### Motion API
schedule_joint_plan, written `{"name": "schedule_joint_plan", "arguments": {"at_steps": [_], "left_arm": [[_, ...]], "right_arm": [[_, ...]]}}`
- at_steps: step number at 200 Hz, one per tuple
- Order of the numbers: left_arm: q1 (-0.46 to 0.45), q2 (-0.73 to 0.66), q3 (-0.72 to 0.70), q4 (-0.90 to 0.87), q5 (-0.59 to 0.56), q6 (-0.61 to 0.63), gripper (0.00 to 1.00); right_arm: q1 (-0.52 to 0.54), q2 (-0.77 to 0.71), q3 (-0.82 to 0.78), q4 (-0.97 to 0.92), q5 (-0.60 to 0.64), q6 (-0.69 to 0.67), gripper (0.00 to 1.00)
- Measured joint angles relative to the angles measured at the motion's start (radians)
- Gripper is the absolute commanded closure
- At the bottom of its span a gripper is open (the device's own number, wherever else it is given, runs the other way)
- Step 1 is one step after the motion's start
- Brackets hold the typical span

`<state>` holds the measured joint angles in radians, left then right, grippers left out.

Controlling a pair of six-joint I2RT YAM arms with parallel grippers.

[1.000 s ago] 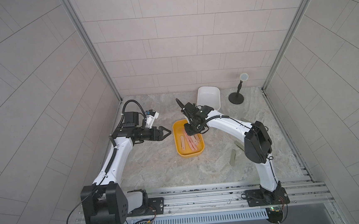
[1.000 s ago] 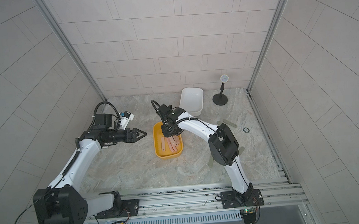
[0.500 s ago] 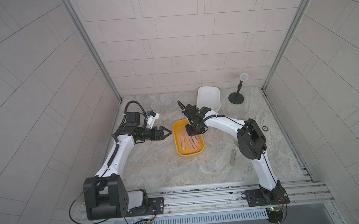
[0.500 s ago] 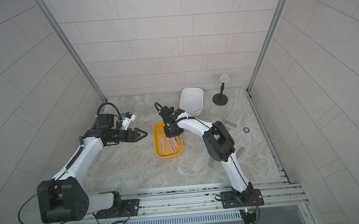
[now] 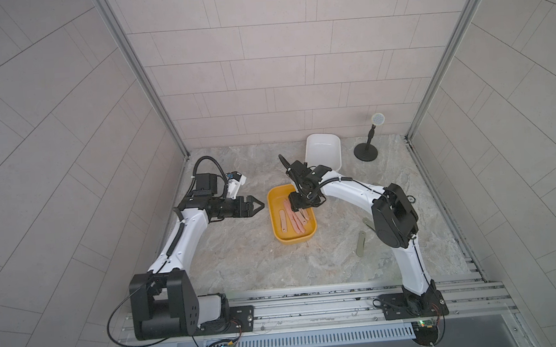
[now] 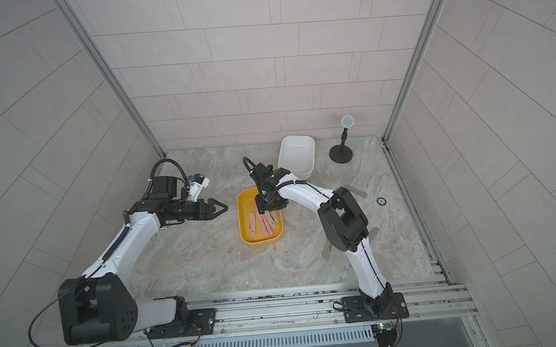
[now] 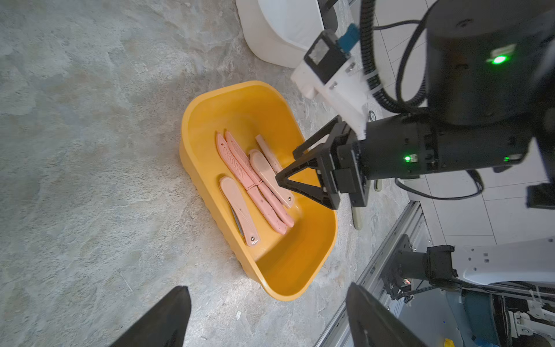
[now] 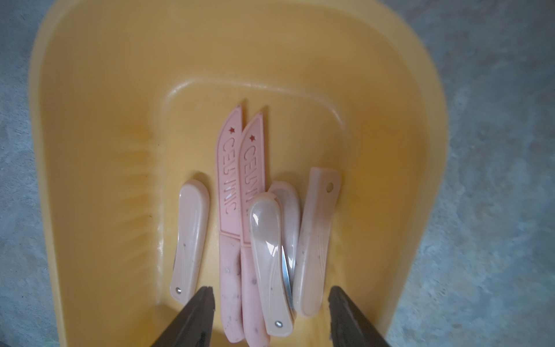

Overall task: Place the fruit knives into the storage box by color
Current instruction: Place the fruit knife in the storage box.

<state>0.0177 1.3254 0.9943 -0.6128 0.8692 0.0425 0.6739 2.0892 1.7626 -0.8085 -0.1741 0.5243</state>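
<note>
Danger in both top views sits by the right arm: its right gripper hangs released over the yellow box holding the pink knives, while grey-green knives lie on the table by its elbow, which could sweep them far from the seemingly empty white box. From the left wrist, the left gripper is spread wide, empty, beside that yellow box. From the right wrist, the jaws stand apart with nothing between, straddling stacked knives; a crooked lift might snag one.
</note>
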Motion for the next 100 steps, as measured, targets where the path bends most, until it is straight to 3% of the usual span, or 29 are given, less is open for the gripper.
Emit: {"name": "schedule_joint_plan", "arguments": {"at_steps": [43,100], "left_arm": [[0.000,0.000,0.000,-0.001,-0.039,0.008,0.13],[-0.005,0.015,0.101,-0.029,-0.045,0.018,0.13]], "right_arm": [[-0.035,-0.128,0.000,-0.002,0.028,-0.020,0.25],[-0.203,-0.158,0.022,0.021,0.123,-0.058,0.24]]}}
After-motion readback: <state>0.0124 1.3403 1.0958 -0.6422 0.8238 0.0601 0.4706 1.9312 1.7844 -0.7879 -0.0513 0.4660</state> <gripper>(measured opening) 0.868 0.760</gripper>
